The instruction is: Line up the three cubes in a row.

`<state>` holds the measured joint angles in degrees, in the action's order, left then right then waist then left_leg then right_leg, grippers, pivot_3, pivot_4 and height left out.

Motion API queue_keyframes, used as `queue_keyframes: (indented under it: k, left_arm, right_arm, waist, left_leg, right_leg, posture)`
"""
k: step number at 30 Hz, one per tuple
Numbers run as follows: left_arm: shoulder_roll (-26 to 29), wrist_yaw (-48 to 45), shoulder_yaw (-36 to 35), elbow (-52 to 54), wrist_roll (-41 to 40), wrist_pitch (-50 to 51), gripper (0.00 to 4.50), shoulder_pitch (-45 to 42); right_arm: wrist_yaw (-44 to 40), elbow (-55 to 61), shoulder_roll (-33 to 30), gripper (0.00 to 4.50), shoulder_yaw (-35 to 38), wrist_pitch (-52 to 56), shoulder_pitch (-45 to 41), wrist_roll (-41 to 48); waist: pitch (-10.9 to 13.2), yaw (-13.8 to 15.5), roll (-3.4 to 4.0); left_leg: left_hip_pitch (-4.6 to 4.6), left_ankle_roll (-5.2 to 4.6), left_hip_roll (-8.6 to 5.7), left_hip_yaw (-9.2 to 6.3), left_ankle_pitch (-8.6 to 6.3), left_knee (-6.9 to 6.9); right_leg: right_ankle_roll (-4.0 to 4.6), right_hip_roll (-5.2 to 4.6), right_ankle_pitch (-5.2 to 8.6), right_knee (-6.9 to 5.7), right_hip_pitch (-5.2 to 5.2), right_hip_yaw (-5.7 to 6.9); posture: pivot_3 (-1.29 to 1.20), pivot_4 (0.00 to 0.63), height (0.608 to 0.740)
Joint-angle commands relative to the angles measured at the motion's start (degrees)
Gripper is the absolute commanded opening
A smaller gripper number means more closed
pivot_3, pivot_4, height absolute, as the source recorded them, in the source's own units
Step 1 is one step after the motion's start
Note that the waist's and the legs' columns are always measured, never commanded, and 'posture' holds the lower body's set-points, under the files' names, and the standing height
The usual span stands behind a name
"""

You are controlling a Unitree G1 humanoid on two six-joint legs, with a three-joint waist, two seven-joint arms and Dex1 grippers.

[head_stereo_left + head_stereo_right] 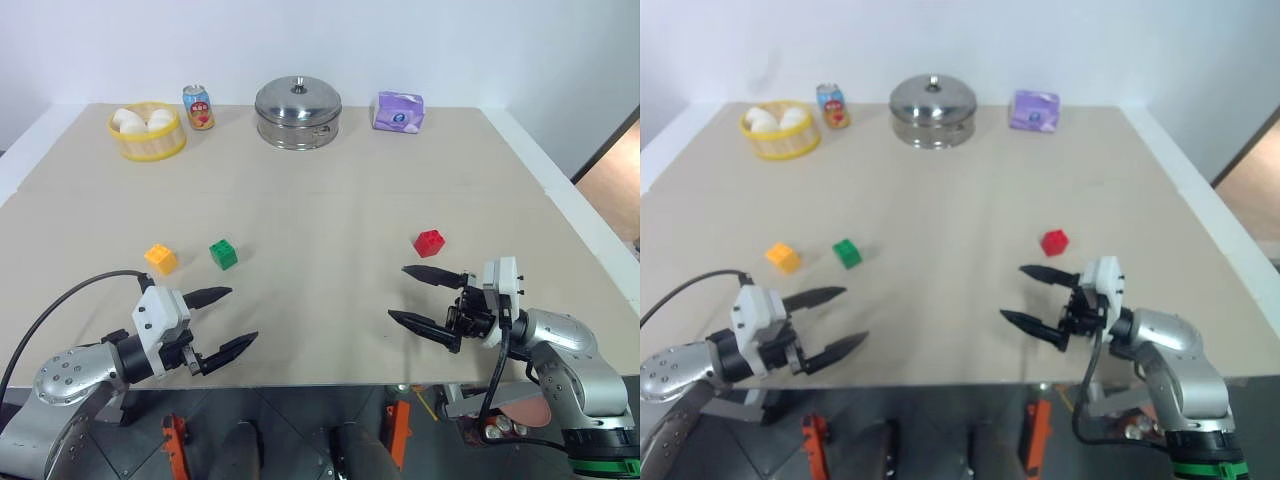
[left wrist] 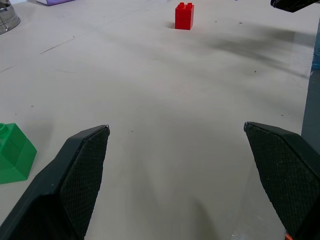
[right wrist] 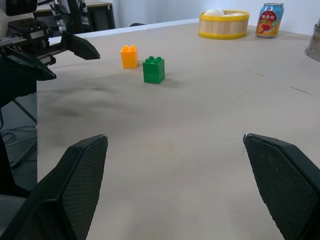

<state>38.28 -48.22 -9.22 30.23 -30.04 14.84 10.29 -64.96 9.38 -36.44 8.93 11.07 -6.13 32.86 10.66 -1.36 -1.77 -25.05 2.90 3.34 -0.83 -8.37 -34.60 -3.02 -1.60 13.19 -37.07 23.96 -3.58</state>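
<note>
Risk: red cube (image 1: pixel 429 242) sits well apart from green cube (image 1: pixel 223 253); orange cube (image 1: pixel 160 258) just beside green. Both end effectors, left (image 1: pixel 226 320) and right (image 1: pixel 416 297), spread wide, empty. A fingertip nudge could topple red or skew the pair.

no readable text anywhere. printed label with a fruit picture and a few characters on the soda can (image 3: pixel 269 19), too small to make out. pale printed patch on the purple packet (image 1: pixel 399 111), likewise illegible.
</note>
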Motion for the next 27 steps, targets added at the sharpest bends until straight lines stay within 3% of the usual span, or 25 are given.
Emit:
queue_keyframes:
  k: [1,20,27]
  left_arm:
    - [0.18,-0.99,0.36,1.23,0.81,-1.86,4.46,0.15]
    - [-0.96,-1.25,1.57,2.29,0.56,-1.47,4.46,0.24]
    - [-5.53,2.26,6.12,0.20,1.10,0.01,4.46,-9.82]
  right_arm:
    - [-0.72,0.99,-0.80,4.50,0.20,-0.43,0.06,0.17]
    - [0.26,1.26,-0.85,4.50,0.09,1.16,-0.67,-0.14]
    - [19.03,-5.08,2.23,4.50,1.32,9.44,-11.30,-5.45]
  waist:
    - [0.00,0.00,0.00]
    - [-0.01,0.00,0.00]
    - [-0.01,-0.01,0.00]
  left_leg:
    - [0.00,0.00,0.00,0.00,0.00,0.00]
    - [0.03,0.00,0.01,0.07,0.00,-0.01]
    - [0.05,-0.01,0.04,0.06,0.01,-0.28]
  right_leg:
    - [0.00,0.00,0.00,0.00,0.00,0.00]
    - [-0.01,0.02,-0.01,-0.01,0.00,-0.08]
    - [-0.01,0.12,-0.26,-0.06,-0.02,-0.16]
  posture:
    - [0.00,0.150,0.739]
    - [0.00,0.150,0.739]
    - [0.00,0.150,0.739]
